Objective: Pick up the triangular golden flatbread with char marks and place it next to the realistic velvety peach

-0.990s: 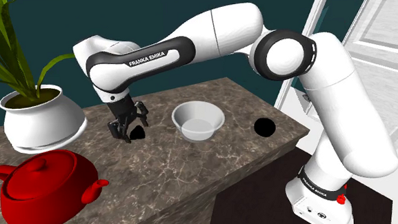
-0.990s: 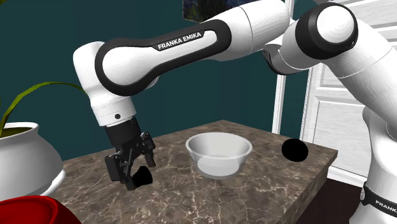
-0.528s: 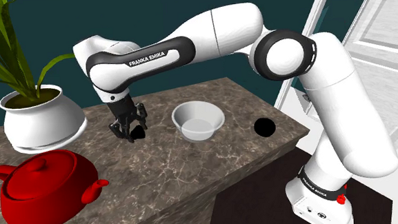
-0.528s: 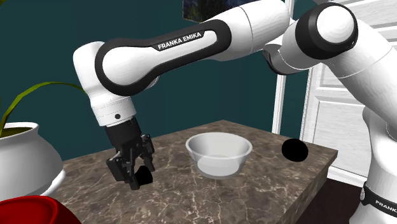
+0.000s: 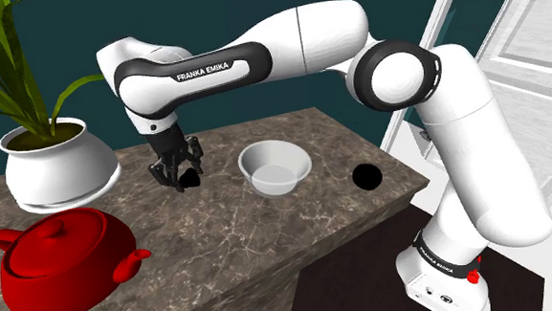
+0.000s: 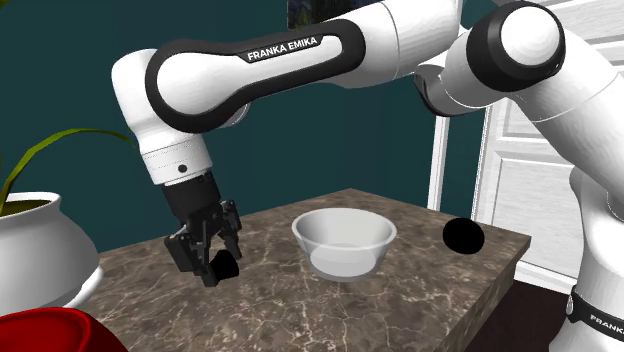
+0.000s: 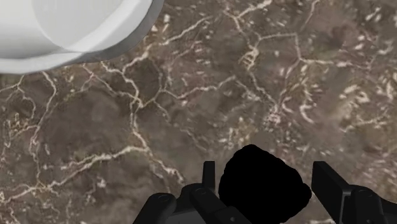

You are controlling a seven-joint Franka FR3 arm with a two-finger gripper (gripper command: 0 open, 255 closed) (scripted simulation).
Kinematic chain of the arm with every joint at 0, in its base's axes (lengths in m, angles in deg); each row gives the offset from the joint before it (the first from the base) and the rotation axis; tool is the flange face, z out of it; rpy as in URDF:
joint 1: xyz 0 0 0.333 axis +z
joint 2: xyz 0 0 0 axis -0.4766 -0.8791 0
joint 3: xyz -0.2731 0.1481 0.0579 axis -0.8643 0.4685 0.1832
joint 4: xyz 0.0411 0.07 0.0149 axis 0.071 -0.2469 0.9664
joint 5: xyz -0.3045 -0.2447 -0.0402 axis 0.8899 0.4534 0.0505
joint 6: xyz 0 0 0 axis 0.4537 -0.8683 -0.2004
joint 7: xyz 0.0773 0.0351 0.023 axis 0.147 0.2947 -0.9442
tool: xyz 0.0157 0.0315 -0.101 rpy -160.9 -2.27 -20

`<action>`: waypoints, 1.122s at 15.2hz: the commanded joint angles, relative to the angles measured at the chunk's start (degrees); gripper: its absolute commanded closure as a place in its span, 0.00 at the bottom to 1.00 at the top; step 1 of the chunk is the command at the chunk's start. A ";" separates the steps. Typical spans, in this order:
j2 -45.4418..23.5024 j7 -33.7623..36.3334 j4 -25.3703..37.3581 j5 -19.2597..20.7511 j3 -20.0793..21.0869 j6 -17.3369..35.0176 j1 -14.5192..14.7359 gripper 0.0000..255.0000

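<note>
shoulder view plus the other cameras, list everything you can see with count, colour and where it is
counter: one, brown veined marble, bearing the items
bowl: one, white, mid-counter
flatbread: one, drawn black, clasped between the gripper's fingers
peach: one, drawn black, round, near the counter's edge at the shoulder view's right
planter: one, white, green leaves, shoulder view's left
lidded pot: one, red, shoulder view's lower left
door: one, white, shoulder view's right
arm: one, white with dark joints, over the counter
gripper: one, black, beside the bowl

In the shoulder view, a white round bowl stands between the claw, clasping a black lump, and the black ball at right. The bare brown marble tabletop below the bowl leaves room.
</note>
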 commanded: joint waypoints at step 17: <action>-0.16 -1.06 14.60 -0.15 0.08 -14.06 2.17 1.00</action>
